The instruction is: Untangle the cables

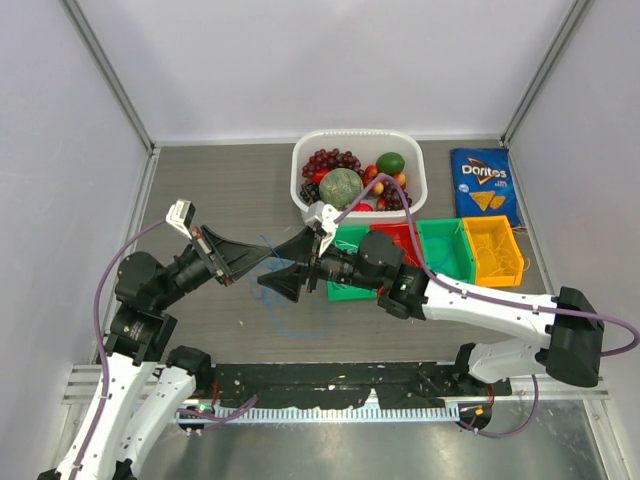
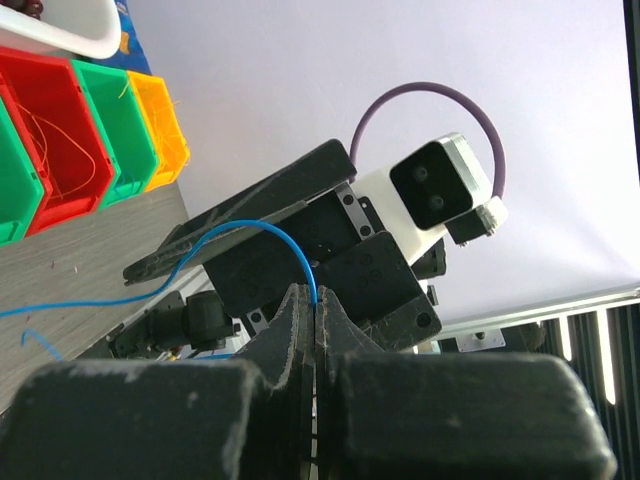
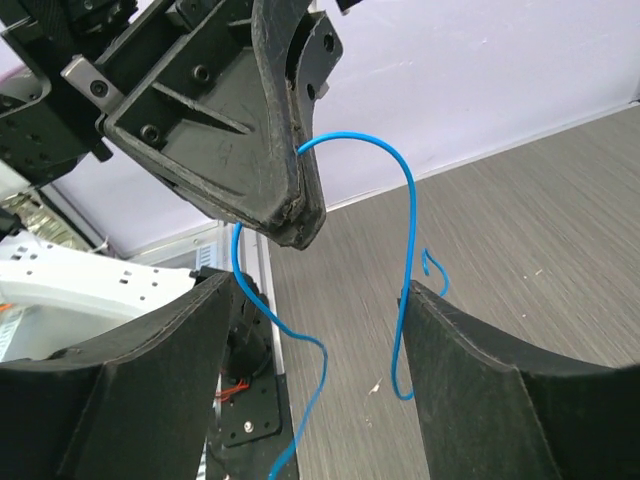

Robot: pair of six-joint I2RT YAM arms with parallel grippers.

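A thin blue cable (image 2: 250,228) arcs up from the table into my left gripper (image 2: 315,296), which is shut on it at the fingertips. In the right wrist view the same blue cable (image 3: 405,190) leaves the left gripper's tip (image 3: 298,212) and hangs down in two strands between the wide-apart fingers of my right gripper (image 3: 318,282), which is open. One strand runs close along the right finger (image 3: 470,350). From above, both grippers (image 1: 262,262) (image 1: 288,265) meet tip to tip over loose blue loops (image 1: 300,322) on the table. Thin orange cables (image 2: 60,150) lie in the red bin.
A row of green, red (image 1: 400,238), green (image 1: 445,250) and yellow (image 1: 492,250) bins stands right of the grippers. Behind them is a white basket (image 1: 358,140) of fruit, and a Doritos bag (image 1: 485,185) lies at the far right.
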